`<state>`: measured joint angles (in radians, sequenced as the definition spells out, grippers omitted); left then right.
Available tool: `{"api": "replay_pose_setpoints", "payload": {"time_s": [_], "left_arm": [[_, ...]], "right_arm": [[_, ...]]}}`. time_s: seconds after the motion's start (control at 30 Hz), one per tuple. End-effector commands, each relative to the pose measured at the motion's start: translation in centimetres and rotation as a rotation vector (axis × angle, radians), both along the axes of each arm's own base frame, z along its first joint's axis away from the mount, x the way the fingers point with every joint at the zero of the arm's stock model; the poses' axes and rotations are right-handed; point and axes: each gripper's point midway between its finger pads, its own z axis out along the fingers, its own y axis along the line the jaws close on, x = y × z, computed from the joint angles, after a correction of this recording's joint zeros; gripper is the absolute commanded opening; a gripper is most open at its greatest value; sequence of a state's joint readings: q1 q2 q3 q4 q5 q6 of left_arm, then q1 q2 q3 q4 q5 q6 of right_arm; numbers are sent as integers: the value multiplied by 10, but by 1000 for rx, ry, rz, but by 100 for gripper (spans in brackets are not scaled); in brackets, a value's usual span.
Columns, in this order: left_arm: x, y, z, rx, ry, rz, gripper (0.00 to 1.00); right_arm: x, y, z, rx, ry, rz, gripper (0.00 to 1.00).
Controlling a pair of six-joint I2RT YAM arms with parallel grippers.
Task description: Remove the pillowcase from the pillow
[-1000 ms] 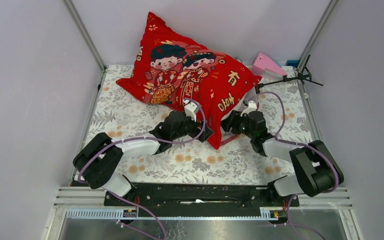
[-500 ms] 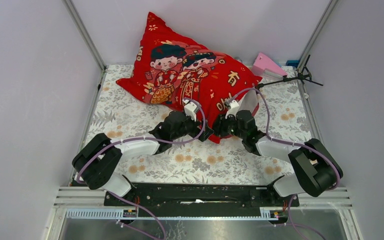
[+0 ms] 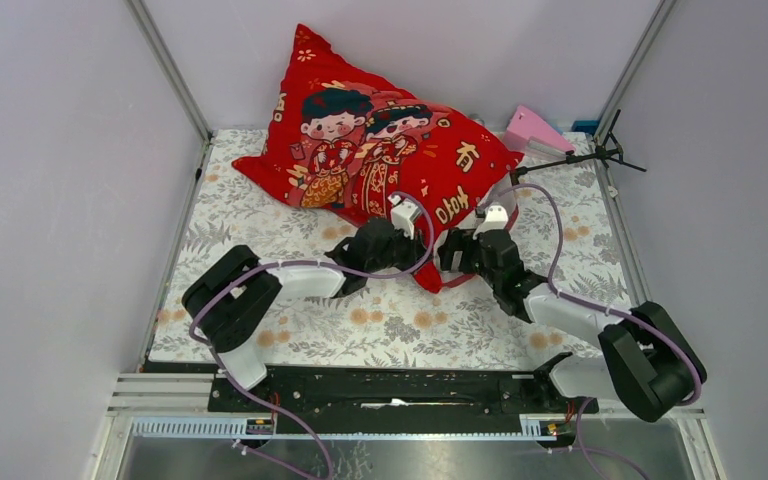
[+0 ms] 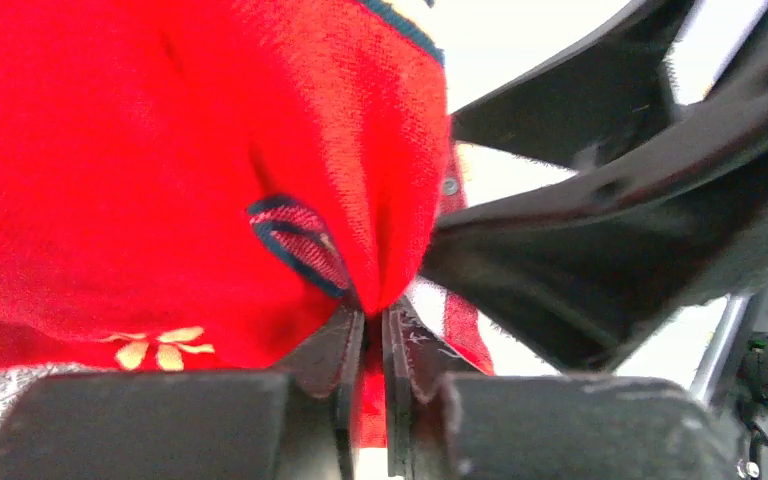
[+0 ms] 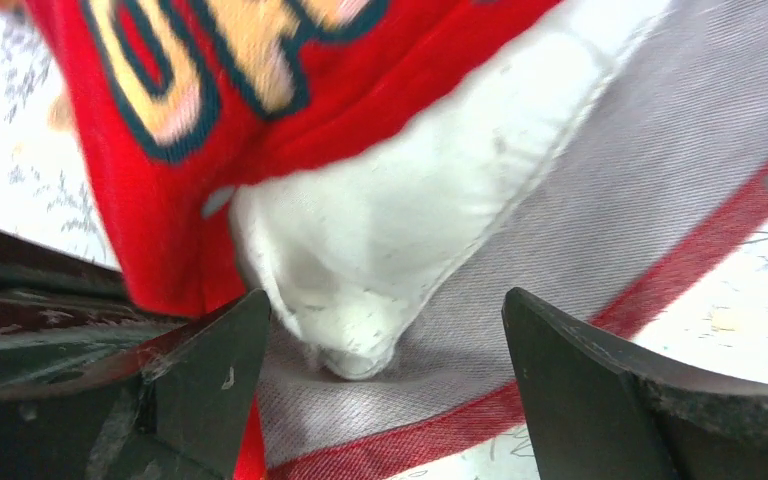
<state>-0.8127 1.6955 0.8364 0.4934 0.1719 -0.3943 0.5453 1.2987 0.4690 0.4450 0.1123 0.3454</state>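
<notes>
While pinching pillowcase (image 4: 160,150) hem in left gripper (image 4: 373,322), best to close gaping right gripper (image 5: 380,305) on pillow (image 5: 400,210) corner bared at five o'clock.

The top camera looks down from above and behind the arm bases (image 3: 580,378), taking in the grey floral table cloth (image 3: 400,320) and the bright red printed fabric pillowcase (image 3: 380,150). Both wrist cameras face forward from very close onto that cover's near open corner, which all three views share. The right one also frames the plump white pillow (image 5: 390,230).
</notes>
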Motion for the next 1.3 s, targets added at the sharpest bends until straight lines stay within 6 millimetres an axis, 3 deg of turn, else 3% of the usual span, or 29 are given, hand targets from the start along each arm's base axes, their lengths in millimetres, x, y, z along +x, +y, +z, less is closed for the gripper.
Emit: {"api": "replay_pose_setpoints", "payload": {"time_s": [0.0,0.17,0.37,0.6,0.73,0.97,1.03,1.07,1.1,1.13,1.17,1.27], "left_arm": [[9,6,-8,38,25,67,0],[4,23,18,0,-62,88,0],[-63,-3,71,-88,-236,-234,0],[-103,6,117,-231,-359,-373,0],[-102,27,139,-251,-433,-289,0],[-56,100,149,-216,-473,189,0],[-55,108,141,-180,-451,219,0],[-57,110,134,-157,-431,217,0],[-59,112,127,-138,-404,217,0],[-61,114,118,-119,-376,217,0],[-64,117,109,-100,-351,215,0],[-67,126,86,-51,-285,241,0]], "right_arm": [[18,-32,37,21,-138,-224,95],[19,-30,35,49,-128,-212,99],[21,-11,30,82,-106,-128,99],[17,0,36,131,-130,-74,99],[16,5,37,157,-129,-51,100],[19,6,26,182,-79,-67,96],[18,8,24,196,-63,-57,86],[17,9,24,203,-61,-51,76],[16,12,26,213,-61,-38,54],[13,15,29,224,-62,-13,16],[8,20,35,230,-72,31,1],[-10,29,58,293,-108,111,0]]}}
